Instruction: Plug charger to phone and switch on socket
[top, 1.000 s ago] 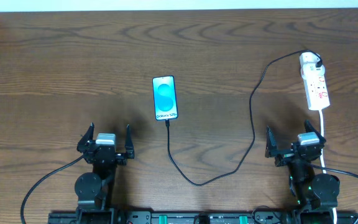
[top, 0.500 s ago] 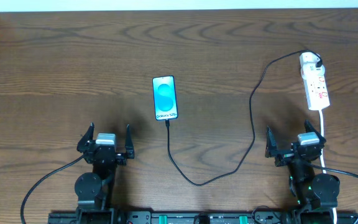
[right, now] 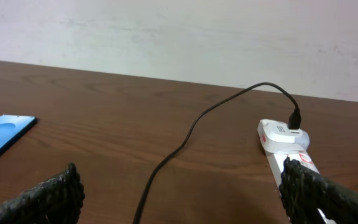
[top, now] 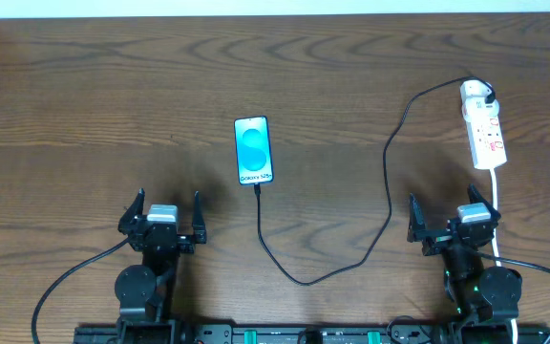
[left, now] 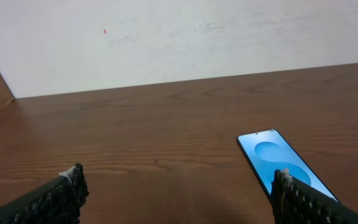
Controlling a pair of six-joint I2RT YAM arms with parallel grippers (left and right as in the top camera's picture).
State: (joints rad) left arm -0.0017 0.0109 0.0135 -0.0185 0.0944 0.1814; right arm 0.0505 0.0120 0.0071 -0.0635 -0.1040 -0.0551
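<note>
The phone (top: 254,150), mid-bench (top: 84,115), carries one line of small dark text at the near end of its blue screen; it seems to read "Galaxy S25+". Red marks on the socket (top: 483,127) are too small to read.

Nothing visibly changes over the last second: no shift shows in the phone (top: 254,150), the charger (top: 390,196) or the socket (top: 486,136), nor anywhere else on the table (top: 84,96).
</note>
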